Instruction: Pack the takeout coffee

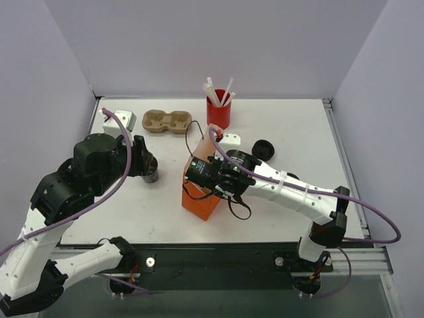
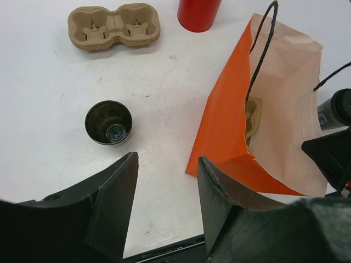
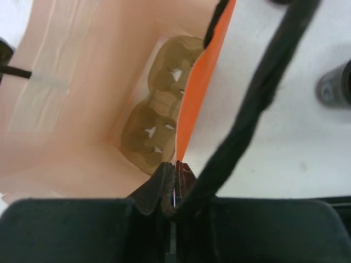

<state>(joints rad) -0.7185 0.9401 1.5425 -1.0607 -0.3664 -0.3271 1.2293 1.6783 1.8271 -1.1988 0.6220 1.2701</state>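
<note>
While the right tool (image 3: 175, 176) pinches the rim of the orange paper bag (image 2: 225, 126), the half-open, empty left tool (image 2: 167, 192) hovers by a dark coffee cup (image 2: 108, 121) upright on the bench (image 2: 44, 109), likely light and crushable: grip its sides.

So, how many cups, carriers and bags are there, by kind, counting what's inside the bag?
Dark cups: 3
Red cup: 1
Carriers: 2, one inside the bag
Bag: 1
Total: 7
</note>
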